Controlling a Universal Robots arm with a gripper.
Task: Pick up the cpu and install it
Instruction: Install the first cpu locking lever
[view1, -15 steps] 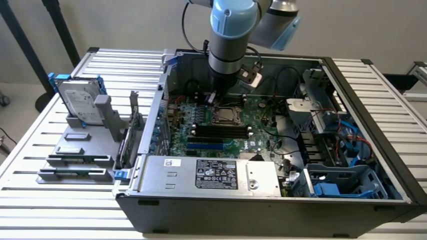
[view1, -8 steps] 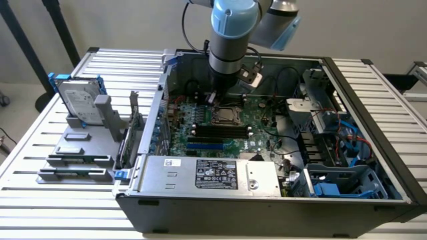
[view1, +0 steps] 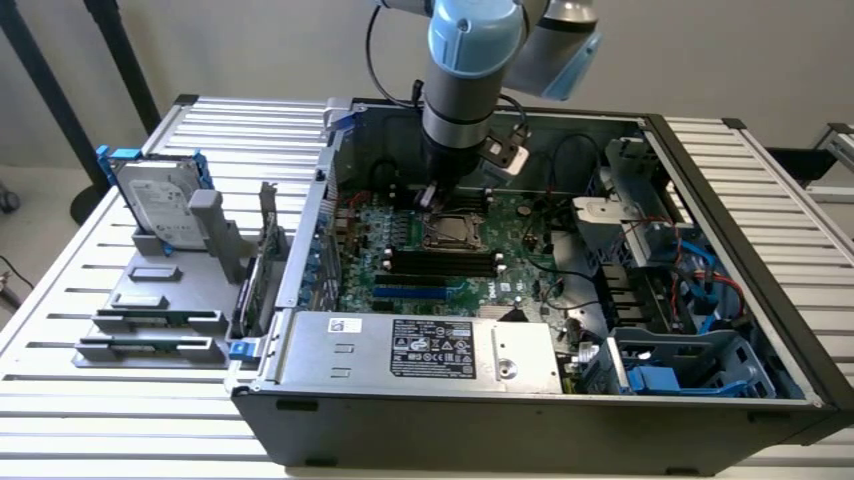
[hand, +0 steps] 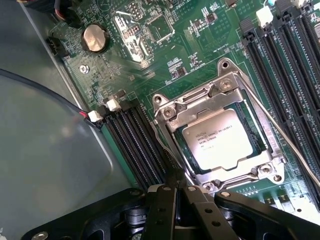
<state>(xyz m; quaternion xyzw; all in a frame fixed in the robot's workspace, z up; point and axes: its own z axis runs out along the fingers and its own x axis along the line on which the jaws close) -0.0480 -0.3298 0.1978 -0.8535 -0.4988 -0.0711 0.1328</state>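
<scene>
One cpu (hand: 224, 139) sits inside its socket frame (hand: 170, 114), pincer (hand: 176, 192) closed beside

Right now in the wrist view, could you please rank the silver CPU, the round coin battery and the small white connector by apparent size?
1. Square silver-topped CPU, seated in its socket
2. Round silver coin battery
3. Small white connector

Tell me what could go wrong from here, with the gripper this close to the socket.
1. The shut black gripper hangs right at the edge of the silver metal socket frame; a drift could scrape the silver-topped square cpu seated inside.
2. The thin wire retention lever lies beside the frame and might snag the fingers.
3. Black memory slots alongside could be knocked.
</scene>
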